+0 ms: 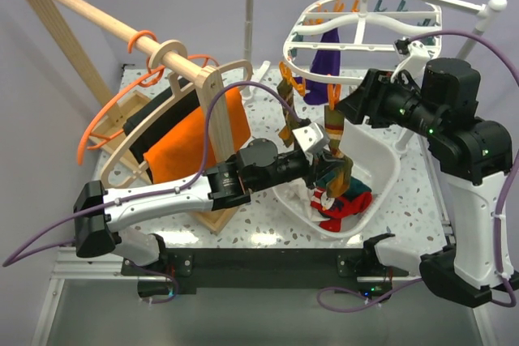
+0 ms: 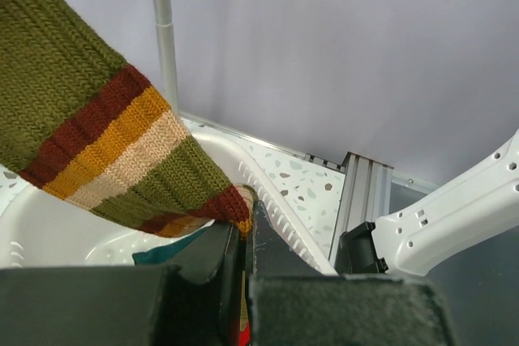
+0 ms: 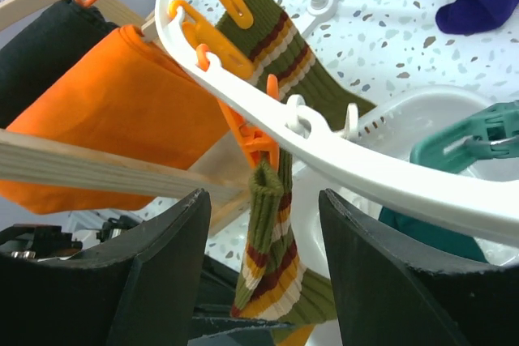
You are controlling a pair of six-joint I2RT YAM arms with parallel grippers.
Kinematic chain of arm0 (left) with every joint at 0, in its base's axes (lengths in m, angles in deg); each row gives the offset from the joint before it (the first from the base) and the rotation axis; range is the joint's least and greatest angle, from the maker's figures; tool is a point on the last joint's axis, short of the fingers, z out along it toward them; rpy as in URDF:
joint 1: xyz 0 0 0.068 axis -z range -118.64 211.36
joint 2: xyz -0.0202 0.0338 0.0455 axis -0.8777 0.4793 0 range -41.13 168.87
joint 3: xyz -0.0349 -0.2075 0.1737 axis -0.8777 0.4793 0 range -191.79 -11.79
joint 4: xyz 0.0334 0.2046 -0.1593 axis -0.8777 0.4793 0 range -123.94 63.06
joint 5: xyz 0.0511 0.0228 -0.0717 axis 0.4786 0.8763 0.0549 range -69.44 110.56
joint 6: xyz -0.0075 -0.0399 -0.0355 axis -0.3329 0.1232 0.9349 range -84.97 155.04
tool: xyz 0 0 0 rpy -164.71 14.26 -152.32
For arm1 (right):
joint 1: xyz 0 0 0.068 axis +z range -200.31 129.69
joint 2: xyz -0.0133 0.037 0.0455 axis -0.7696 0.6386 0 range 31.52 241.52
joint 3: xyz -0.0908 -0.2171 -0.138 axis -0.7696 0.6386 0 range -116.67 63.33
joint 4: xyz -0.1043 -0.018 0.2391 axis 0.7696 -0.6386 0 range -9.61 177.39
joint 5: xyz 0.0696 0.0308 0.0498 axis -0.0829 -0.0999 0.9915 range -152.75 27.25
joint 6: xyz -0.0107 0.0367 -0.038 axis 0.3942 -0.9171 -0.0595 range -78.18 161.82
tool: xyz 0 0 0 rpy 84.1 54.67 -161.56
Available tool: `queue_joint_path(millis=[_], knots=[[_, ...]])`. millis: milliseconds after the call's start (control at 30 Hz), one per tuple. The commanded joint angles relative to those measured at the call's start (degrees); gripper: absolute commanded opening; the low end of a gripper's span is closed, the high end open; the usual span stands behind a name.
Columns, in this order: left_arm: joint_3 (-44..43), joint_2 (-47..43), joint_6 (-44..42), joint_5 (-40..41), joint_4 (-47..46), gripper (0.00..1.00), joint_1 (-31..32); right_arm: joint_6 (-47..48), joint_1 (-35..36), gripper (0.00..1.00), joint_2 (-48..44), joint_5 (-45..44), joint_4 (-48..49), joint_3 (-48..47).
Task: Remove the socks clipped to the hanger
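Speckled tabletop [image 1: 251, 237], white tub [image 1: 388, 169] at R side. Hanger [image 3: 365, 170] sits above the tub. Striped sock [image 3: 263, 232] hangs from orange clip [image 3: 258, 137] on hanger rim. L gripper [image 2: 243, 237] is clamped tight on its lower end, over tub. R gripper [image 3: 263, 257] is up at rim, jaws apart, one each side of the sock's top w/ gap both sides. 2nd striped sock [image 3: 284, 46] and purple sock [image 1: 328, 58] are clipped too. Red sock [image 1: 347, 202] lies in tub.

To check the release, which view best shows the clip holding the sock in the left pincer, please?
The right wrist view: the orange clip grips the striped sock, close up. The top view shows it tiny; the left wrist view, only the sock.
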Motion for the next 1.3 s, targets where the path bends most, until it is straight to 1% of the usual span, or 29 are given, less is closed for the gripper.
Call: queue_joint_path(millis=[0,100,200,267,367,400,567,700,867,1100,1267], knots=[[-2.93,0.25,0.77,-2.09,-2.39,0.0,0.23,2.52,1.64,0.6,0.26,-2.23,4.29,0.89],[-3.11,0.6,0.86,-2.36,-2.31,0.0,0.23,2.61,3.84,0.59,0.35,-3.54,5.96,0.72],[-3.28,0.6,0.95,-2.8,-2.39,0.0,0.23,2.87,6.56,0.58,1.31,-5.65,5.35,-0.86],[-3.37,0.6,0.86,-3.06,-2.39,0.0,0.23,2.96,9.28,0.58,2.45,-8.55,4.73,-1.83],[-3.28,0.43,1.04,-3.15,-2.3,0.0,0.23,2.87,11.49,0.57,2.98,-12.16,5.26,-1.84],[-3.2,0.34,1.04,-3.24,-2.3,0.0,0.23,2.87,11.67,0.56,3.07,-12.16,5.26,-1.84],[-2.23,-0.45,1.39,-3.68,-2.3,0.0,0.14,4.1,12.11,0.55,3.07,-18.74,3.16,-1.84],[-1.7,-0.46,1.56,-3.85,-2.57,0.0,0.23,4.45,12.02,0.55,2.37,-21.21,2.89,-1.57],[-1.7,-0.37,1.92,-4.64,-3.01,0.0,0.23,4.37,12.11,0.56,2.98,-19.9,5.0,-1.04],[-1.44,-0.63,2.18,-4.99,-3.09,0.0,0.14,5.77,12.11,0.56,4.65,-22.1,4.21,-3.24],[-1.44,-0.54,2.71,-5.61,-3.45,0.0,0.23,6.3,12.11,0.56,4.74,-23.58,6.23,-2.19]])
